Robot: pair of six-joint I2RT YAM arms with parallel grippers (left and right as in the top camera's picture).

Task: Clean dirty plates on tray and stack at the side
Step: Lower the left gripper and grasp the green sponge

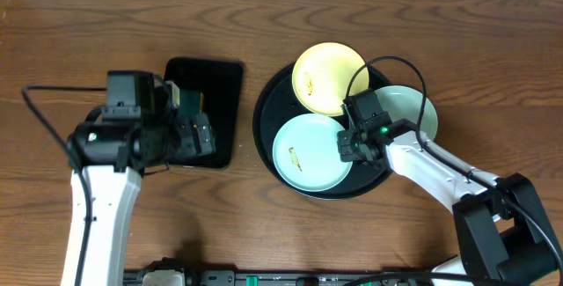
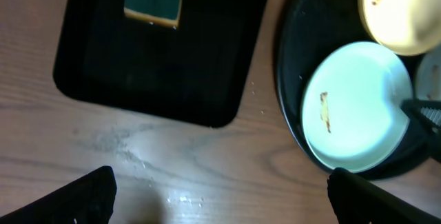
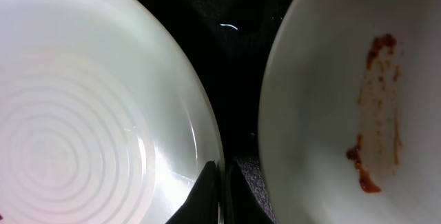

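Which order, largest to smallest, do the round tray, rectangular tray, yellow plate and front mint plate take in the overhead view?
1. round tray
2. rectangular tray
3. yellow plate and front mint plate: look alike, not ranked.

Showed rectangular tray [image 2: 158,72] at ten o'clock, sponge [image 2: 154,0] on it at eleven. Showed round tray [image 2: 291,62] at three, carrying smeared mint plate [image 2: 358,107], yellow plate [image 2: 400,10] at one. Found left gripper [image 2: 220,200] gaping wide at six.
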